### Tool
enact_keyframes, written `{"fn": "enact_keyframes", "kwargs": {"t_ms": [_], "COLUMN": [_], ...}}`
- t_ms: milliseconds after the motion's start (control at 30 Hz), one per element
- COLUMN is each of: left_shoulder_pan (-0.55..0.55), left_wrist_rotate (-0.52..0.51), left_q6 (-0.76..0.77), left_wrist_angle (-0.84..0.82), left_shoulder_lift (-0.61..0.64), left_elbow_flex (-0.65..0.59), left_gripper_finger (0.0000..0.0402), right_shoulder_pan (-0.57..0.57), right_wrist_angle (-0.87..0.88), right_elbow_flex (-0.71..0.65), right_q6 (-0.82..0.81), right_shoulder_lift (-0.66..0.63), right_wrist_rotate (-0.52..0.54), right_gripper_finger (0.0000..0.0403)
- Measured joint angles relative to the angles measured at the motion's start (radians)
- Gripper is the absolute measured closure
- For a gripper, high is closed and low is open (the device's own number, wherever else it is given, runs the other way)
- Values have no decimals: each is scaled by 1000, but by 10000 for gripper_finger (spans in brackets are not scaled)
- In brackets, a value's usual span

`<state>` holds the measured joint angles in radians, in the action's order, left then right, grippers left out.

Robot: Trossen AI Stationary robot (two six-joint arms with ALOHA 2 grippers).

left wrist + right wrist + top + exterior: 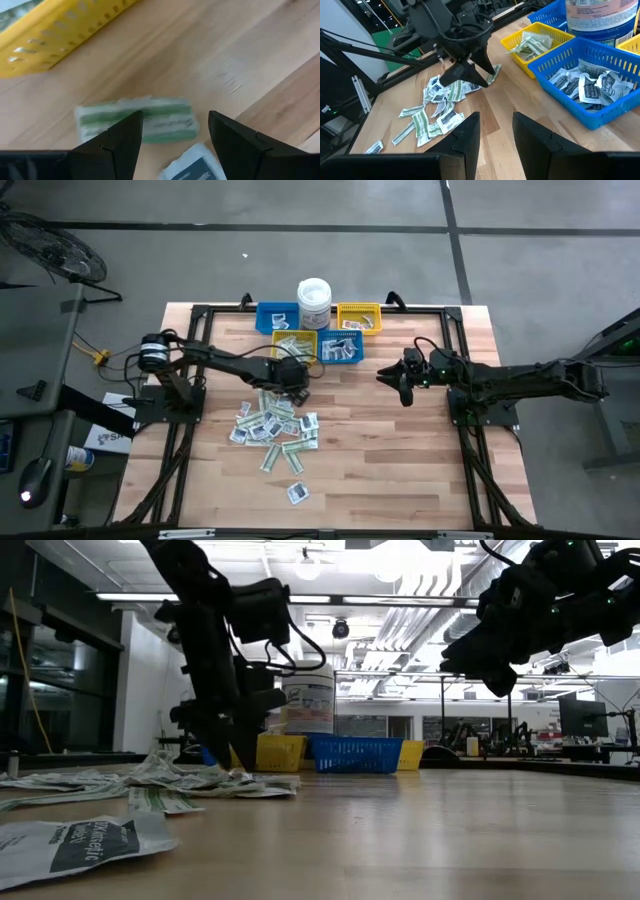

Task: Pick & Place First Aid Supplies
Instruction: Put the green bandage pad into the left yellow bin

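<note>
- I have the left gripper (pixel 297 388) down at the far edge of the packet pile (pixel 272 427), on the side of the pile nearest the yellow bin (pixel 296 345).
- In the left wrist view its fingers (pixel 122 145) stand wide apart over a green-and-white strip (pixel 165 116) lying flat on the table (pixel 400 450). The strip sits between the fingers and I see nothing gripped.
- A white packet with dark print (pixel 197 167) lies just beside that strip, at the edge of the same view, and the yellow bin's wall (pixel 60 35) is close behind it.
- From the low view the left gripper (pixel 232 755) reaches down to the table surface at the pile's edge.
- The rest of the packets lie spread on the wood on the near side of the bins, with one white packet (pixel 297 493) well apart from the pile, towards the table's near edge.
- The yellow bin already holds some green strips, and the blue bin (pixel 592 82) beside it holds white packets.
- A white tub (pixel 314 302) stands behind those bins, between another blue bin (pixel 277 316) and another yellow bin (pixel 360 318).
- The right gripper (pixel 403 392) hangs above the table to the right of the bins, well apart from the pile. Its fingers (pixel 465 135) are partly parted with nothing between them.
</note>
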<state>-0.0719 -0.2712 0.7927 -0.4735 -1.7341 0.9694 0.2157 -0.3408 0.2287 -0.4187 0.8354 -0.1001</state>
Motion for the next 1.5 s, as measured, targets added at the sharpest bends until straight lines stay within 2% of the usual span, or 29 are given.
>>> {"fn": "enact_keyframes", "kwargs": {"t_ms": [233, 333, 667, 1000, 1267, 1500], "left_shoulder_pan": [0, 0, 0, 0, 0, 0], "left_wrist_rotate": [6, 1, 60, 114, 151, 113], "left_q6": [-1, -2, 0, 0, -13, -28], "left_wrist_angle": [34, 26, 11, 4, -58, -97], "left_shoulder_lift": [-3, -5, -98, -66, 16, 129], "left_elbow_flex": [0, 0, 8, 2, -5, -5], "left_gripper_finger": [177, 189, 295, 395, 399, 400], "right_shoulder_pan": [0, 0, 0, 0, 0, 0], "right_wrist_angle": [0, 0, 1, 0, 0, 0], "right_elbow_flex": [0, 0, 0, 0, 0, 0], "right_q6": [0, 0, 0, 0, 0, 0], "right_shoulder_lift": [0, 0, 0, 1, 1, 1], "right_wrist_rotate": [0, 0, 0, 0, 0, 0], "right_gripper_finger": [293, 293, 293, 293, 293, 293]}}
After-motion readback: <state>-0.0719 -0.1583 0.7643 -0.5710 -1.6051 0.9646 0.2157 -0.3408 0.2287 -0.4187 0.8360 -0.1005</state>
